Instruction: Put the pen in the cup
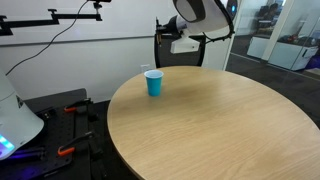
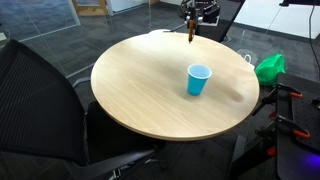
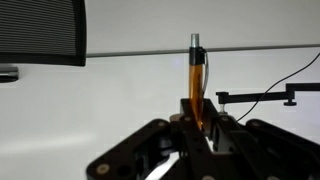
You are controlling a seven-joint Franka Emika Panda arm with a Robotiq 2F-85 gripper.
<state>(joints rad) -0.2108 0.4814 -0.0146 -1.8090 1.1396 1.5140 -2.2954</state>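
big round pale wooden table (image 2: 140,95) on grey carpet, black mesh office chair (image 2: 35,95) at its edge, a crumpled green object (image 2: 268,68) beside it. small bright blue plastic cup (image 1: 153,84) stands upright on the wood. black gripper (image 3: 197,120) hovers near the table's rim, fingers pinched on the thin brownish-red pen (image 3: 197,80), well apart from the cup.

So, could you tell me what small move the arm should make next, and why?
Probably carry the pen across the table until it hangs above the cup. The gripper is shut on the pen near the table's edge, well apart from the cup, which stands upright and open.
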